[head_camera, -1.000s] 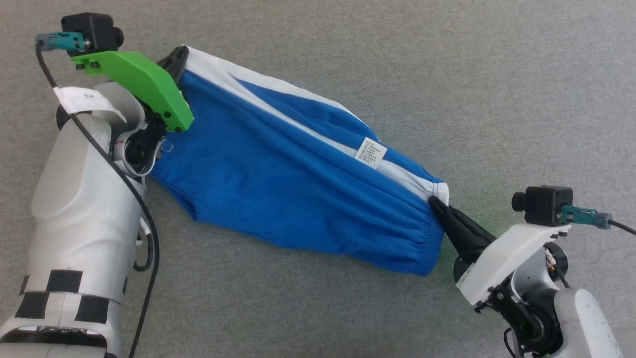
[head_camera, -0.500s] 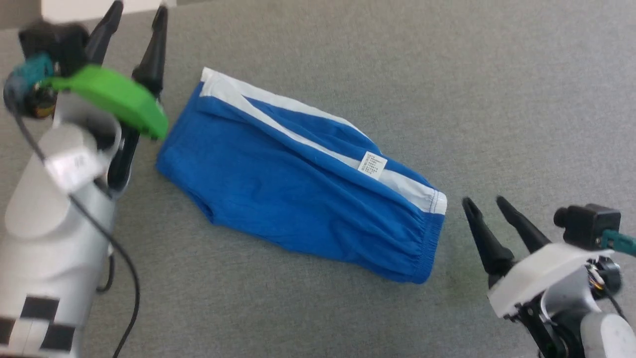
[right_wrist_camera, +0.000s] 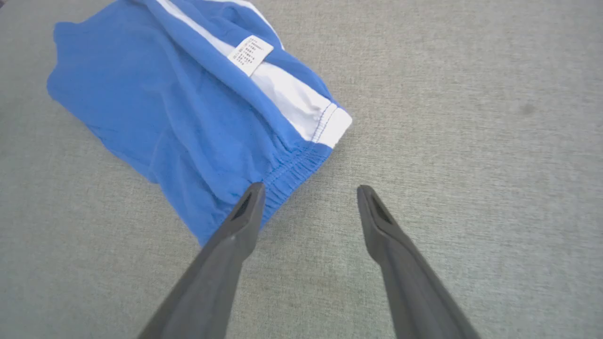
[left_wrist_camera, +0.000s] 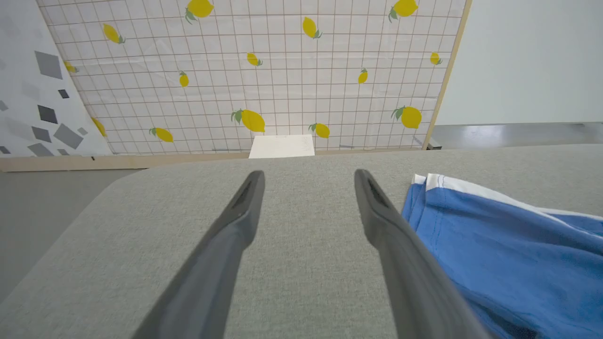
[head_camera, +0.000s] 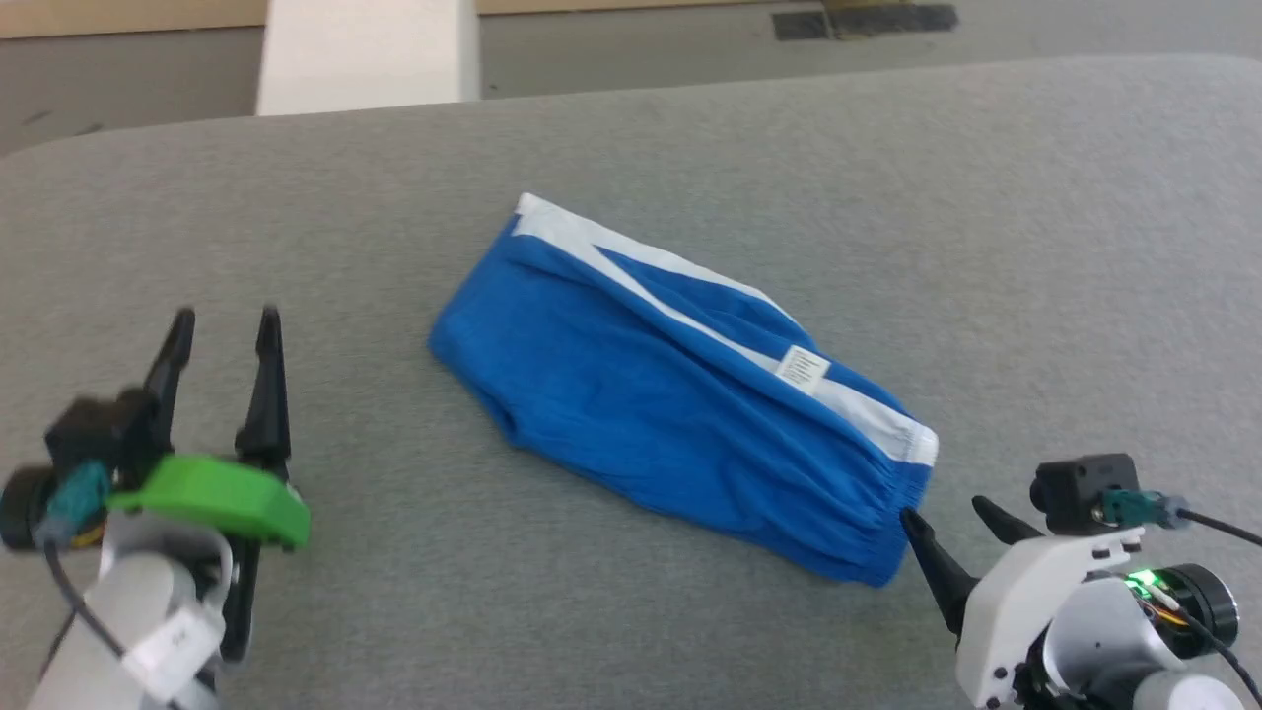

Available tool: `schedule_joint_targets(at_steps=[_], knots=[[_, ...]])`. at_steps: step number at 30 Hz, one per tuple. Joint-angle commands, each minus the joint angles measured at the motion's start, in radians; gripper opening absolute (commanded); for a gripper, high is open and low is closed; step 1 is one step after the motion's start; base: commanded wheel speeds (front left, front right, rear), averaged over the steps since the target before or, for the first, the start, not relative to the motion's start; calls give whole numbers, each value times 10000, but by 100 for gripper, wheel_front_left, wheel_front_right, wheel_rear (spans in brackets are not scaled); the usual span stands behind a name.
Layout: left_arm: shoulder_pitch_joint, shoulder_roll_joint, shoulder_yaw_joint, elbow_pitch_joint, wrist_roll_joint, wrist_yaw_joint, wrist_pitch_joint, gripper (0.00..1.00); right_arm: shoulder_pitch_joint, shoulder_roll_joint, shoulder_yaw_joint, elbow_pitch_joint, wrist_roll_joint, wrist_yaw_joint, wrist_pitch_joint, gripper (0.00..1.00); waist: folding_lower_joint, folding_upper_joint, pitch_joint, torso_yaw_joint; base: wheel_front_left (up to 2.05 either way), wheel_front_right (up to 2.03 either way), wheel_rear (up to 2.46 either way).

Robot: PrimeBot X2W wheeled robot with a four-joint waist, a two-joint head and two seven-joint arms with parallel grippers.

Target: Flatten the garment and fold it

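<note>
Both spread, empty. Left end effector [head_camera: 225, 318] clear, right end effector [head_camera: 944, 510] tip just beside garment [head_camera: 680, 414] — snag risk; folding now traps creases.

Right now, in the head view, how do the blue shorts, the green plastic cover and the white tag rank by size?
1. Bright blue fabric shorts with white stripes
2. Curved green plastic cover on the left wrist, nearer the camera
3. Small white rectangular tag
</note>
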Motion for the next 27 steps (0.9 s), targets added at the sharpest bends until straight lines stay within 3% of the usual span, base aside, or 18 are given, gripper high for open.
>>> schedule_joint_targets(at_steps=[1, 6, 16, 17, 18, 19, 27], knots=[[300, -21, 77, -195, -147, 109, -71, 100, -255, 1, -13, 163, -55, -15, 93, 100, 0, -1, -309, 482, 0, 0, 0], [1076, -121, 167, -945, -241, 349, -65, 100, -931, 1, -3, 1361, -222, -15, 397, 100, 0, -1, -230, 922, 0, 0, 0], [1114, -272, -109, -1197, -330, 300, 56, 100, -1992, 1, -26, 3824, -1042, -15, 859, 100, 0, -1, -128, 1420, 0, 0, 0], [1118, -280, -135, -1187, -335, 287, 58, 100, -2020, 1, -36, 3930, -1076, -15, 921, 73, 0, -1, -144, 1420, 0, 0, 0], [1123, -287, -163, -1178, -342, 269, 61, 100, -2055, 1, -13, 3998, -1119, -15, 938, 20, 0, -1, -160, 1415, 0, 0, 0], [1133, -298, -193, -1163, -358, 247, 67, 100, -2090, 1, -6, 4060, -1123, -15, 927, 0, 0, -1, -197, 1401, 0, 0, 0], [633, -393, -623, -1157, -661, -140, 816, 100, -2328, 1, -213, 3869, -696, -15, 452, 0, 0, -1, -305, 1103, 0, 0, 0]])
